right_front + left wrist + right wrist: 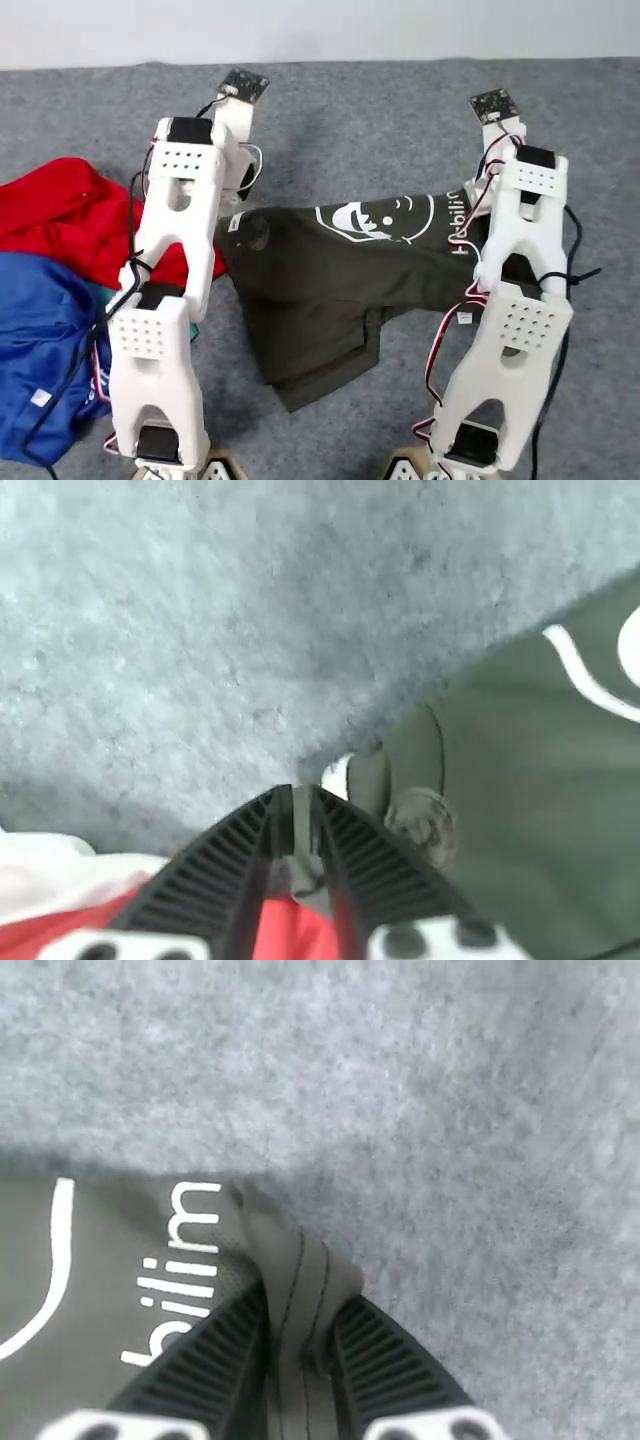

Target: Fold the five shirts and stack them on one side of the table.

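Right gripper [300, 1305] is clamping a hem fold of the olive shirt [330, 290], and the left gripper [297, 800] looks like it's pinching the opposite edge by the collar. Shirt's lying spread between them on the grey tabletop [350, 120], with the red shirt [60, 210] and blue shirt [40, 330] piled beyond the left gripper. Guessing they're finishing laying the shirt down, so next both are needing to open.

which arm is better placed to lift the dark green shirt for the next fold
Right: the right hand pinches a fold of the dark green shirt at its edge. The left hand is shut beside the shirt's corner; any cloth in it is unclear.
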Robot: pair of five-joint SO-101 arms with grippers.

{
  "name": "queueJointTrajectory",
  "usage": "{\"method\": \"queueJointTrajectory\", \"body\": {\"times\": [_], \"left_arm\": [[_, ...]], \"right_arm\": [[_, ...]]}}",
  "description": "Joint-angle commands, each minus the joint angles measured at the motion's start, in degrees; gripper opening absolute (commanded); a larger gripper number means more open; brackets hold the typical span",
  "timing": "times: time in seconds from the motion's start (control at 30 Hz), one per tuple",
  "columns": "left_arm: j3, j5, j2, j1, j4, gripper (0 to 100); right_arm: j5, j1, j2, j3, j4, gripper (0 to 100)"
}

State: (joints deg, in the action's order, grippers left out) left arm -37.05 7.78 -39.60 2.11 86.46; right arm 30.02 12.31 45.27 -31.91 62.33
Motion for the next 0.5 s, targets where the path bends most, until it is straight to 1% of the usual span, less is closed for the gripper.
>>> {"method": "queueJointTrajectory", "body": {"times": [0.0,0.1,0.3,0.37,0.47], "left_arm": [[-4.0,-0.4,-0.4,-0.4,1.0,3],[-4.1,-0.4,-1.6,-0.3,0.8,3],[-4.4,-0.4,-1.1,-0.3,1.8,4],[-6.1,-0.4,-1.4,-0.3,4.6,6],[-8.6,-0.4,-1.6,-0.1,9.2,10]], "right_arm": [[0.8,0.3,-2.1,-3.3,-3.4,0.9],[0.9,0.2,-2.1,-3.3,-5.1,0.9],[0.9,0.3,-2.2,-3.3,-5.1,1.6],[0.7,0.2,-3.1,-3.3,-4.8,5.4],[0.5,0.2,-5.0,-3.3,-4.4,15.5]]}}
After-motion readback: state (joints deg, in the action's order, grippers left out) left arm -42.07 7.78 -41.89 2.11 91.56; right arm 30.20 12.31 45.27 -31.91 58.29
